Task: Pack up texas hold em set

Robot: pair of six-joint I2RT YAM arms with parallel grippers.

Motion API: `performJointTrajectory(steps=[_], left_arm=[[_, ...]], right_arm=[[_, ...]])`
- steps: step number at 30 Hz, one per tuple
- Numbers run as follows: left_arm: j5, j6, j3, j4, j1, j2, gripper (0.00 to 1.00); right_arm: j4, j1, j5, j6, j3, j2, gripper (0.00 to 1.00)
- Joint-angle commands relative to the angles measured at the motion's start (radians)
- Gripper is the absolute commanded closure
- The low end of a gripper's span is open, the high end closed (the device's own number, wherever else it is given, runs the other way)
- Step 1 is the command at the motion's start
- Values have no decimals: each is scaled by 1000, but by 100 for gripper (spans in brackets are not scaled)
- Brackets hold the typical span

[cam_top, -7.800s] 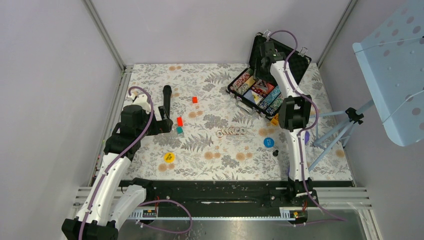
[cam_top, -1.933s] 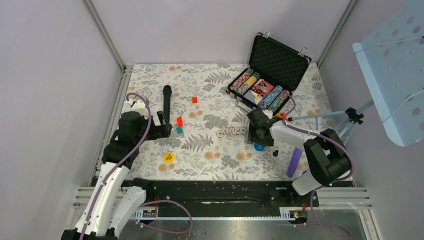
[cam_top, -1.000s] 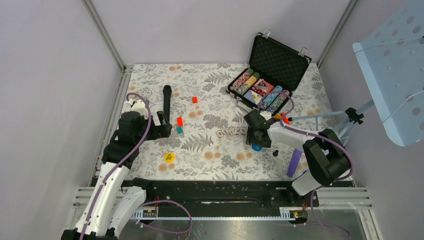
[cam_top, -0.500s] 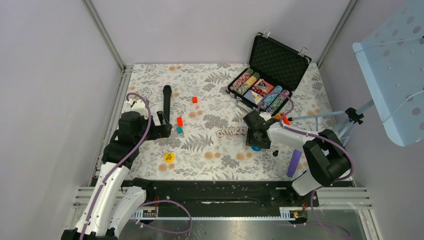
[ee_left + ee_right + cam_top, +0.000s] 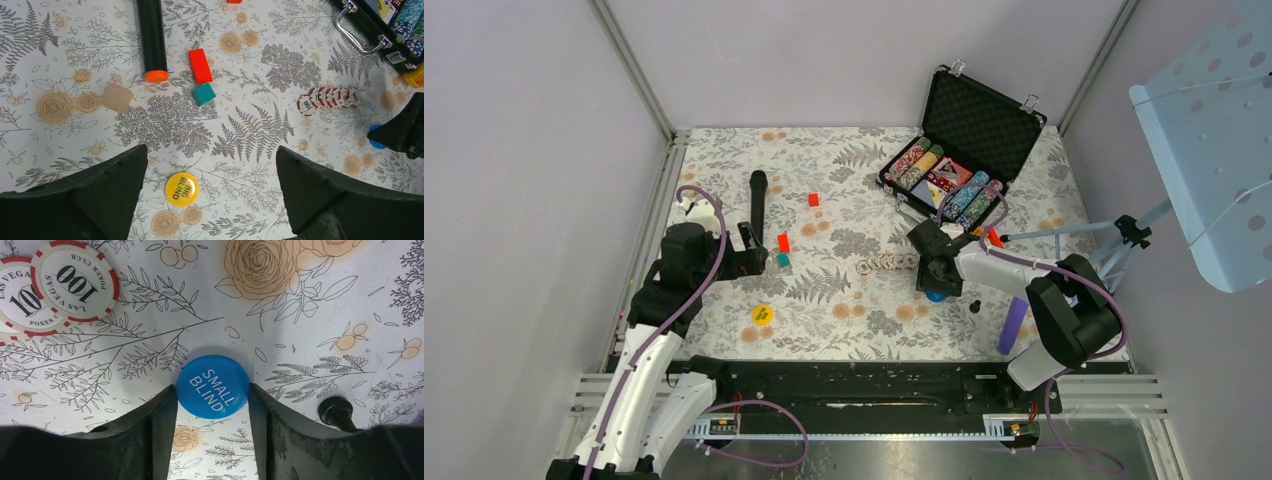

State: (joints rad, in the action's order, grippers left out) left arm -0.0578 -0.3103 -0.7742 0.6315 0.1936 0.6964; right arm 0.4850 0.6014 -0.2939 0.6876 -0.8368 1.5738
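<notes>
Located blue button (image 5: 212,386) flat on the floral cloth (image 5: 824,160), directly between the fingers (image 5: 160,425) of the right gripper (image 5: 212,396). Smooth glossy disc, white lettering SMALL BLIND. Matte black pads against its rim on both sides: clamped on the disc, disc not lifted.

Just left of it, a short fanned row of poker chips (image 5: 327,97), overlapping, touching one another. White faces, red edge bars, printed 100 and LAS VEGAS POKER CLUB. Small black peg (image 5: 336,410) just beside the other finger, apart from the disc.

Further off, toward the far right corner: black briefcase (image 5: 984,110), lid raised, egg-crate foam lining, silver latches on the lid rim, silver handle on the near wall. Inside, striped chip stacks (image 5: 914,162) lying in rows either side of the card decks (image 5: 948,178).

Across the cloth, well apart: yellow button (image 5: 182,188), round, lettered BIG BLIND, flat near the left gripper (image 5: 210,150) — jaws spread wide, released. Beyond it, teal block (image 5: 203,93) touching red block (image 5: 200,65) at a corner, black cylindrical microphone (image 5: 151,37) with orange end just beside them, and a tan square patch (image 5: 116,98) near that end.
</notes>
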Motion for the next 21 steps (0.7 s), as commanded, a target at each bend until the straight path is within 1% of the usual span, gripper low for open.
performJointTrajectory(steps=[1, 5, 15, 21], left_arm=[[-19, 12, 6, -36, 4, -1, 1], [-19, 11, 6, -36, 2, -1, 1], [-20, 11, 6, -36, 3, -3, 1], [-21, 12, 6, -36, 3, 0, 1]], right_arm=[[56, 10, -50, 11, 26, 25, 47], [79, 11, -79, 0, -17, 6, 46], [132, 1, -136, -30, -137, 32, 46], [139, -58, -141, -92, -208, 31, 46]])
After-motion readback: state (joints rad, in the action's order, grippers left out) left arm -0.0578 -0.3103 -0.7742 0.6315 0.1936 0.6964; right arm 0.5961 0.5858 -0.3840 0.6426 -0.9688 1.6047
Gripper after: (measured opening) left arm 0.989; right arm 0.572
